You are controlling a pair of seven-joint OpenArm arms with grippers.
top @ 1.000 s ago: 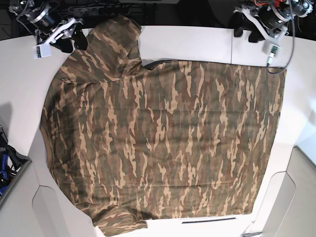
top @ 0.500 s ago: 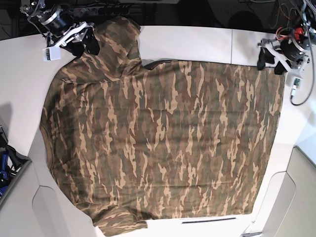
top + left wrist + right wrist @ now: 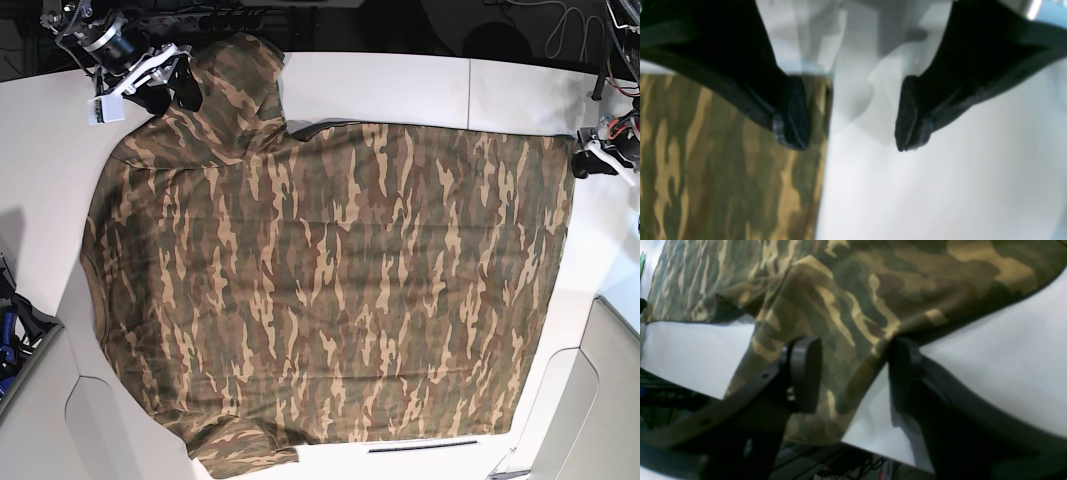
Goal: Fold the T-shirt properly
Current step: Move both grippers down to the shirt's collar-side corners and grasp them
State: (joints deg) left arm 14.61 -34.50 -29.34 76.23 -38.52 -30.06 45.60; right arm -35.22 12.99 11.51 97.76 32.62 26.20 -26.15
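With the T-shirt [image 3: 330, 290] spread flat across the counter [image 3: 400, 85], I judge I'm lining up the first fold: my right jaws gape around the far-left sleeve, my left gape astride the far-right hem corner, and both must close next.

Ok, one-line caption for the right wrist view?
Open right gripper straddling the sleeve edge of the camouflage T-shirt on the white table.
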